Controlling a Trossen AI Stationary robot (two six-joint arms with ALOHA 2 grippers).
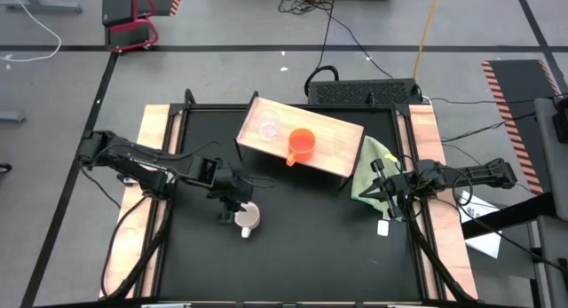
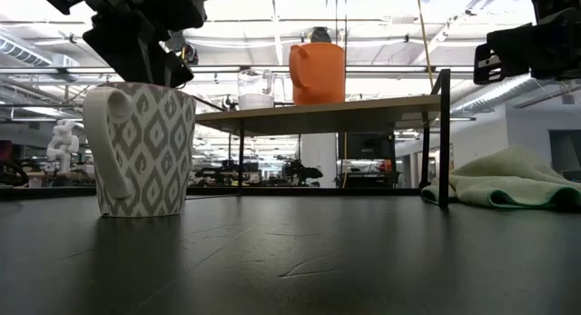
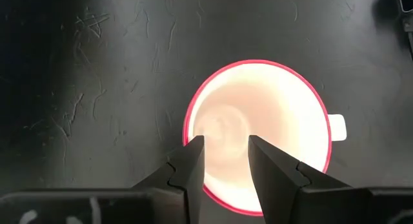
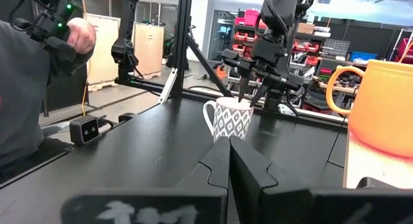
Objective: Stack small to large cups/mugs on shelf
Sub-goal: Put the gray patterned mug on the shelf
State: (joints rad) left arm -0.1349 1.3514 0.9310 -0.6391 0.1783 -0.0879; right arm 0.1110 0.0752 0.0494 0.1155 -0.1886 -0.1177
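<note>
The white mug with the dark pattern [image 1: 249, 217] stands upright on the black table, left of centre; it also shows in the low view [image 2: 141, 147]. My left gripper [image 3: 224, 146] is open and points down over its mouth, one fingertip by the rim, the other over the inside. The clear cup [image 1: 269, 126] and the orange mug [image 1: 302, 146] stand on the wooden shelf [image 1: 333, 144] at the far middle. My right gripper [image 1: 383, 194] is shut and empty at the right, beside a green cloth. My left gripper comes at the white mug from above, its fingers pointing down. One fingertip [image 3: 193, 146] stands at the rim on the side away from the handle [image 3: 337, 127], and the other hangs over the hollow. I cannot tell whether either finger touches the mug.
A crumpled green cloth [image 1: 373, 166] lies at the shelf's right end. A small white tag [image 1: 383, 226] lies near my right gripper. Pale wooden strips [image 1: 142, 201] run along both table sides. A person [image 4: 32, 82] stands at the table's near side.
</note>
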